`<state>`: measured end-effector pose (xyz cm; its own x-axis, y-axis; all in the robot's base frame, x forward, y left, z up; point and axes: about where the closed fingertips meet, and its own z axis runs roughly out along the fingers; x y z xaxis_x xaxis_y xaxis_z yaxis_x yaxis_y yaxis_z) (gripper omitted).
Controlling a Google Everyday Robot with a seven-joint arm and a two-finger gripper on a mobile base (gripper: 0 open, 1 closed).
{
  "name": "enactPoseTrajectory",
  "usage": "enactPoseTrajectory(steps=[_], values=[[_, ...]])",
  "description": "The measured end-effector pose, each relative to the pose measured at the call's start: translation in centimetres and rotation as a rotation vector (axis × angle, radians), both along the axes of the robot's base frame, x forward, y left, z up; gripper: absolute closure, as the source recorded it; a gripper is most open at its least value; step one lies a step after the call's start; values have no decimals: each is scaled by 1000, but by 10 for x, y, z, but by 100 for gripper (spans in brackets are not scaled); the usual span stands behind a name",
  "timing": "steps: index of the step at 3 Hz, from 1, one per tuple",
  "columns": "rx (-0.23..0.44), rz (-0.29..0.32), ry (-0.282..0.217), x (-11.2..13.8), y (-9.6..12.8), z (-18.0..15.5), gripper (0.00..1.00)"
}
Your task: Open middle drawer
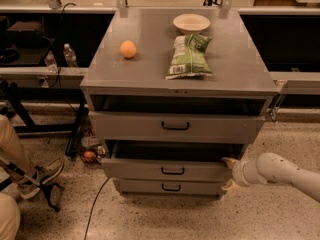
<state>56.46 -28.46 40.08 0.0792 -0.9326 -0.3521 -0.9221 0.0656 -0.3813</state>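
Note:
The grey cabinet [150, 39] has three drawers. The middle drawer [140, 170], with a small black loop handle [173, 171], stands pulled out a little, and a dark gap shows above its front. My gripper [229, 174] is at the right end of this drawer's front, on a white arm that comes in from the right. Its fingers are spread, one fingertip [228, 161] near the top edge of the front and the other below it. It holds nothing.
The taller top drawer [130, 126] is also out a little; the lowest drawer [145, 186] is in. On top lie an orange [128, 49], a green chip bag [190, 56] and a bowl [191, 22]. A person's legs and shoe [42, 176] are at left, with a cable on the floor.

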Motion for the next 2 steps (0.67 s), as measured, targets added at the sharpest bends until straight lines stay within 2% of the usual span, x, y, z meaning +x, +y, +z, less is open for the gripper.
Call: enactPoseTrajectory(steps=[1, 2], values=[[18, -53, 18, -26, -7, 2, 62], [21, -71, 22, -32, -10, 3, 87]])
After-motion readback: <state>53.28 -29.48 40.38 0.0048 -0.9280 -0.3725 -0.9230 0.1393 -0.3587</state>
